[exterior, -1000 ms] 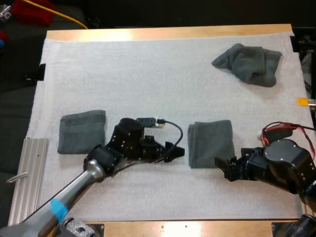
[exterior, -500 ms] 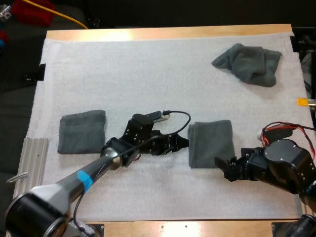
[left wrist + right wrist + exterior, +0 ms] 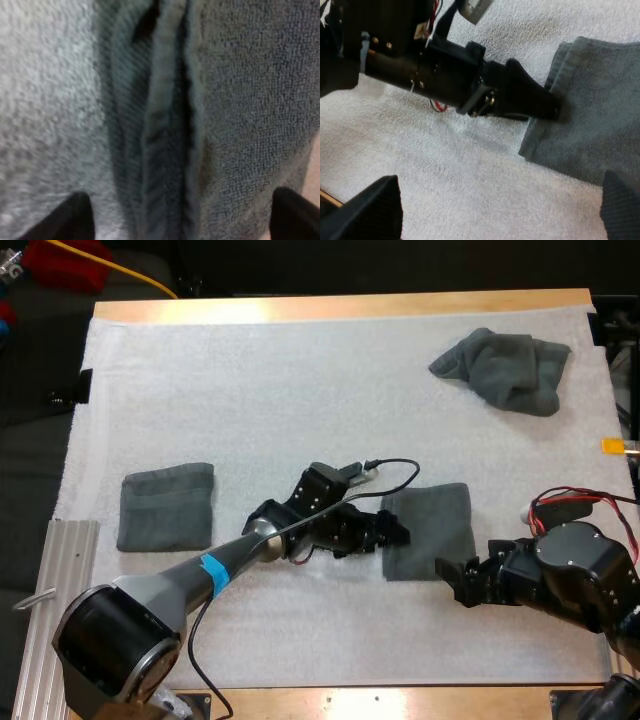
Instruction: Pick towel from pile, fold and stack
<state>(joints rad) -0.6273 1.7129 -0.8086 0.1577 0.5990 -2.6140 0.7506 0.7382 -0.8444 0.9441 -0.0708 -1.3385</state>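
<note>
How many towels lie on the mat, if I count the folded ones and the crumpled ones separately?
Folded: 2, the left towel and the middle towel
Crumpled: 1, the far towel
Total: 3

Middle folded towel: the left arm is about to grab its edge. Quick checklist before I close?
1. Left gripper at the middle towel, on its left edge: ok.
2. Left fingers apart, straddling the folded edge: ok.
3. All layers between them: cannot tell.
4. Right gripper open, gripping nothing: ok.
5. Folded towel on the left lying flat, uncovered: ok.
</note>
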